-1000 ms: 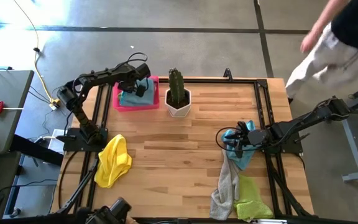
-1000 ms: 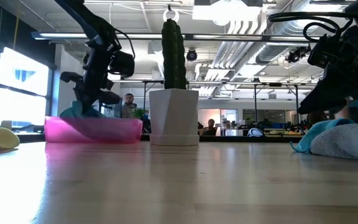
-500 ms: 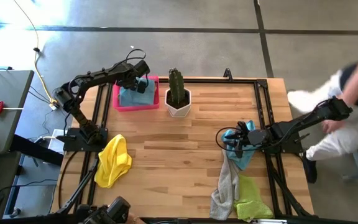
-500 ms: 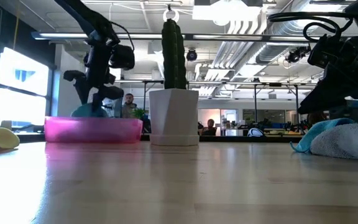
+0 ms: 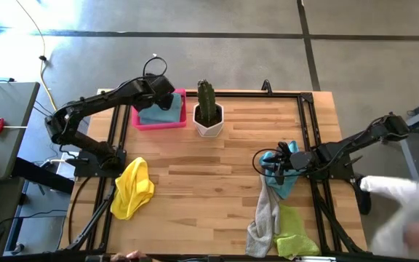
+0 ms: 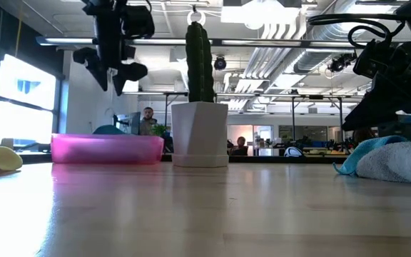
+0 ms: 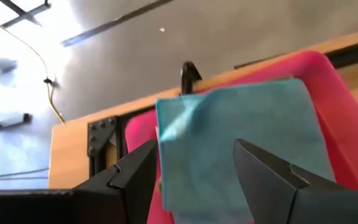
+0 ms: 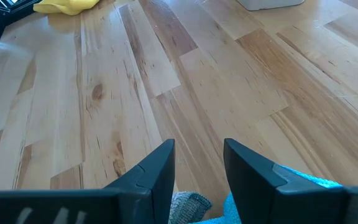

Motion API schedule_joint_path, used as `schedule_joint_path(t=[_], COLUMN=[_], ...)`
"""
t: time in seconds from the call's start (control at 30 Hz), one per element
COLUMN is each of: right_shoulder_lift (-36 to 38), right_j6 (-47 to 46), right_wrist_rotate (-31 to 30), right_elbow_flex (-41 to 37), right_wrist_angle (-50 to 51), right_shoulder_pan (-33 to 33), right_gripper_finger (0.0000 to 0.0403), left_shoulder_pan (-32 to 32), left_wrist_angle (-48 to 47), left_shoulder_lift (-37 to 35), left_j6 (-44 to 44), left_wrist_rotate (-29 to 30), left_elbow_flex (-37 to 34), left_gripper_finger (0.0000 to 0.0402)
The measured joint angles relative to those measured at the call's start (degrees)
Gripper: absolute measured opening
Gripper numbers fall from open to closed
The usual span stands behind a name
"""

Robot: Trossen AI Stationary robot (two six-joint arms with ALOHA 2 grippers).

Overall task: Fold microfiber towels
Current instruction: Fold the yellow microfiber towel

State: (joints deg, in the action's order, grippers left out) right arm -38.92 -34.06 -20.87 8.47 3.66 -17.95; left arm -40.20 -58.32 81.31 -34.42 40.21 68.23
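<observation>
1. High view showed the left gripper [image 5: 160, 86] lifted off the pink tray [image 5: 136, 116] at the table's far left corner; a second earlier it had been down inside the tray on the folded blue towel [image 5: 163, 110].
2. Low view confirmed the rise: the left gripper [image 6: 113, 68] hung well above the tray [image 6: 107, 148], where half a second before it sat just over the rim.
3. Its fingers [image 7: 272, 180] stood apart and held nothing, after having been pinched together on the cloth. The blue towel [image 7: 241, 143] lay flat in the tray as a neat rectangle, so I judged one fold delivered and released.
4. The right gripper [image 5: 277, 164] had not moved; it rested on the heap at the table's right side, fingers [image 8: 151, 174] slightly parted, with cloth seen between them.
5. That heap held a second blue towel [image 5: 288, 182], a grey towel [image 5: 264, 215] trailing toward the near edge, and a lime green towel [image 5: 293, 231] beside it, all crumpled and unfolded.
6. A yellow towel [image 5: 132, 187] lay bunched near the left arm's base, well apart from the others.
7. The towels looked soft and nappy; the tray was glossy translucent plastic, the table [image 5: 209, 175] pale planked wood, and a ribbed cactus [image 5: 206, 102] stood in a faceted white pot [image 5: 209, 122] beside the tray.
</observation>
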Motion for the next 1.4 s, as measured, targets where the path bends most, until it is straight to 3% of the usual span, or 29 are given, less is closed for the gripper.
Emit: schedule_joint_path(t=[0.3,0.5,0.67,0.8,1.03,1.2,1.4], right_shoulder_lift=[0.0,0.0,0.0,0.0,0.0,0.0,0.0], right_j6=[0.0,0.0,0.0,0.0,0.0,0.0,0.0], right_wrist_rotate=[0.0,0.0,0.0,0.0,0.0,0.0,0.0], right_elbow_flex=[0.0,0.0,0.0,0.0,0.0,0.0,0.0], right_wrist_angle=[0.0,0.0,0.0,0.0,0.2,0.5,0.5], right_shoulder_pan=[0.0,0.0,0.0,0.0,0.0,0.0,0.0], right_gripper_finger=[0.0128,0.0128,0.0128,0.0128,0.0128,0.0128,0.0128], left_shoulder_pan=[10.6,26.8,41.0,51.0,65.6,71.9,75.2], left_wrist_angle=[-15.0,-21.6,-26.3,-30.8,-29.8,-27.8,-23.8], left_shoulder_lift=[1.3,3.3,5.8,8.1,13.3,17.8,21.3], left_j6=[-5.9,-10.2,-19.3,-28.0,-37.5,-40.8,-41.9], left_wrist_rotate=[-13.2,-17.6,-20.3,-26.3,-38.5,-40.8,-42.2], left_elbow_flex=[0.0,0.0,0.0,0.0,0.0,0.0,0.0], left_gripper_finger=[0.0200,0.0200,0.0200,0.0200,0.0200,0.0200,0.0200])
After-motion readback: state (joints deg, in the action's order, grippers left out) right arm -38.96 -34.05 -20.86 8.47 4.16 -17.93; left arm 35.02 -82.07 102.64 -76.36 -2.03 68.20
